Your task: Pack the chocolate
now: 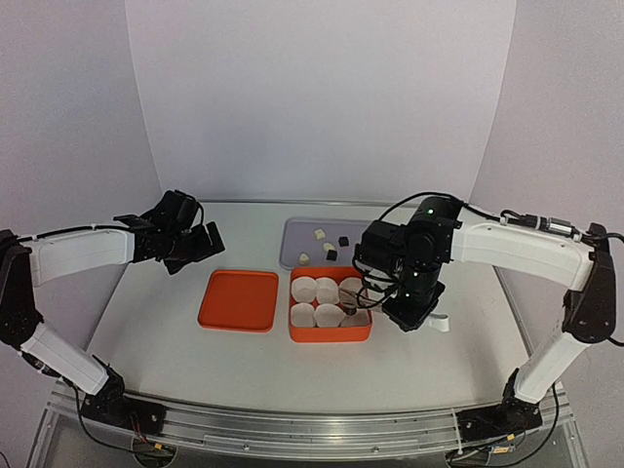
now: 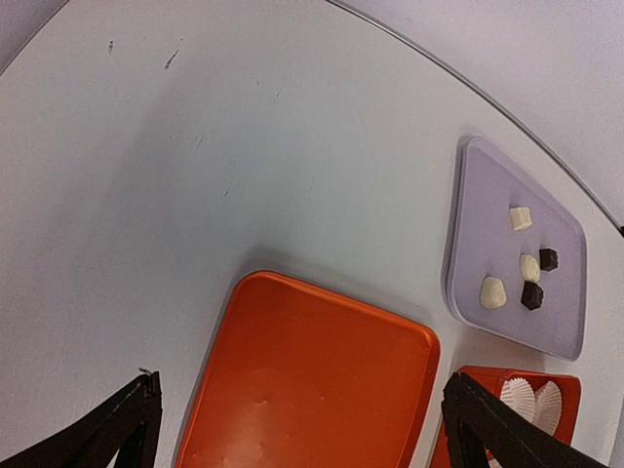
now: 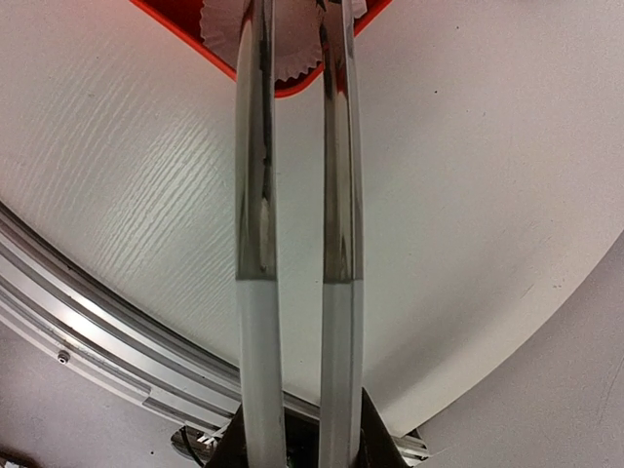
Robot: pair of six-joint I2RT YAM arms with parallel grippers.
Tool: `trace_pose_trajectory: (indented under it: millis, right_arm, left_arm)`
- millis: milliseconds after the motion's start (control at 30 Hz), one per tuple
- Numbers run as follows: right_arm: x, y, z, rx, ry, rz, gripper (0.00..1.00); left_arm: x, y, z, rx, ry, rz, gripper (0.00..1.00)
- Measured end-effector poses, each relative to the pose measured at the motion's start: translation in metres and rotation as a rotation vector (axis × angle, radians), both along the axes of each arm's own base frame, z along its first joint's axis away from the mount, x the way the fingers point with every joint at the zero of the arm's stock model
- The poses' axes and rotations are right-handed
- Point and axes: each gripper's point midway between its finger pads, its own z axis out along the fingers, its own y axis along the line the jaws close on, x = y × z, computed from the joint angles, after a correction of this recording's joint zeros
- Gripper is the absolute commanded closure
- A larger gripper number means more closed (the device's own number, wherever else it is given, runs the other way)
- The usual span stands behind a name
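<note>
Tiny dark and cream chocolate lumps (image 2: 492, 292) mid lilac tray (image 2: 487, 185) — likely light, smudgeable; nip sides gently. The right gripper (image 1: 414, 307) clamps shiny metal tongs (image 3: 252, 195), left gripper (image 1: 198, 242) gapes wide.

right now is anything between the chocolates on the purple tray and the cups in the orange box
nothing visible between the chocolates and the cups: the lid lies off to the left, the tray sits just behind the box

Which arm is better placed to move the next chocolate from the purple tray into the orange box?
Right. The right gripper is shut on the tongs, whose tips reach the orange box beside the tray of chocolates. The left gripper is open and empty, hanging left of the lid.
</note>
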Motion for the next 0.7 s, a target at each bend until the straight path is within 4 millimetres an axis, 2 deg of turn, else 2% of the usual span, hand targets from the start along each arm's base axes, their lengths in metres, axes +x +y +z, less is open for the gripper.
trace_pose_trajectory:
  millis: [700]
  right_arm:
    - [0.002,-0.006,-0.016,-0.067,0.007,-0.023,1.00]
  left_arm:
    - [-0.001,0.000,-0.002,-0.001,0.004,-0.003,0.00]
